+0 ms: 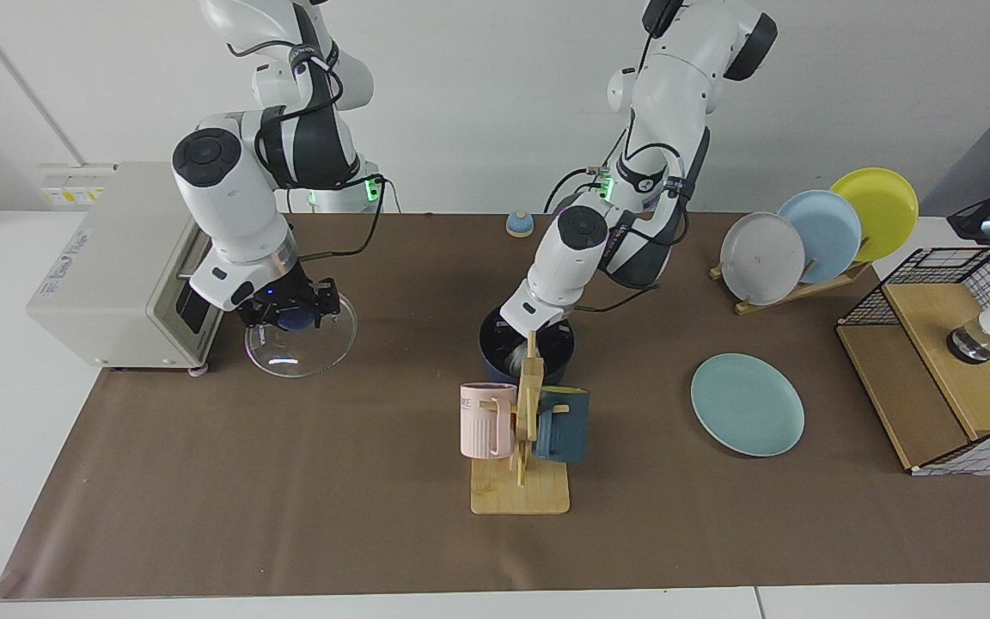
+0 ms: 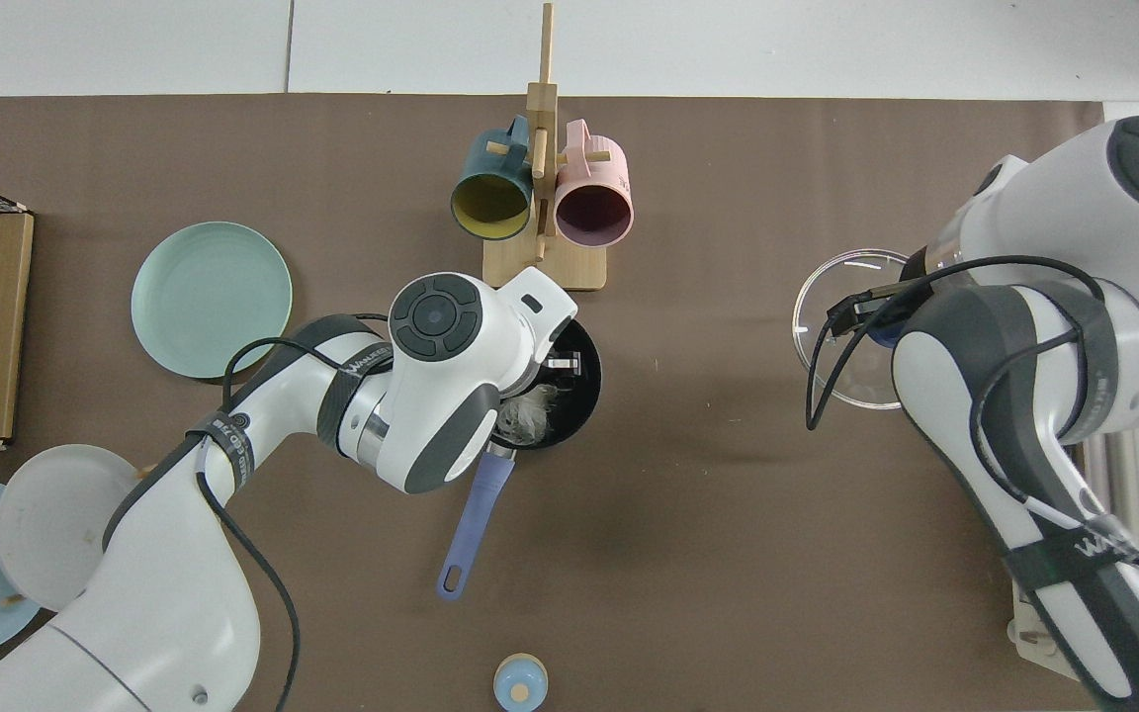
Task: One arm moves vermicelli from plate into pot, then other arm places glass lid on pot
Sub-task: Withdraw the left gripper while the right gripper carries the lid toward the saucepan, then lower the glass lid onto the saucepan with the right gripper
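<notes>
The dark navy pot stands mid-table, its long blue handle pointing toward the arms' side. White vermicelli lies low inside it, also seen as a pale tuft, the vermicelli, behind the mug rack. My left gripper is down inside the pot, right by the vermicelli and mostly covered by its own wrist. The teal plate lies bare beside the pot. My right gripper is shut on the blue knob of the glass lid, which hangs slightly tilted well above the cloth, well to the side of the pot.
A wooden mug rack with a pink mug and a dark blue mug stands directly in front of the pot. A white appliance sits beside the lid. A plate rack, a wire-sided wooden box and a small blue knob-like object stand farther off.
</notes>
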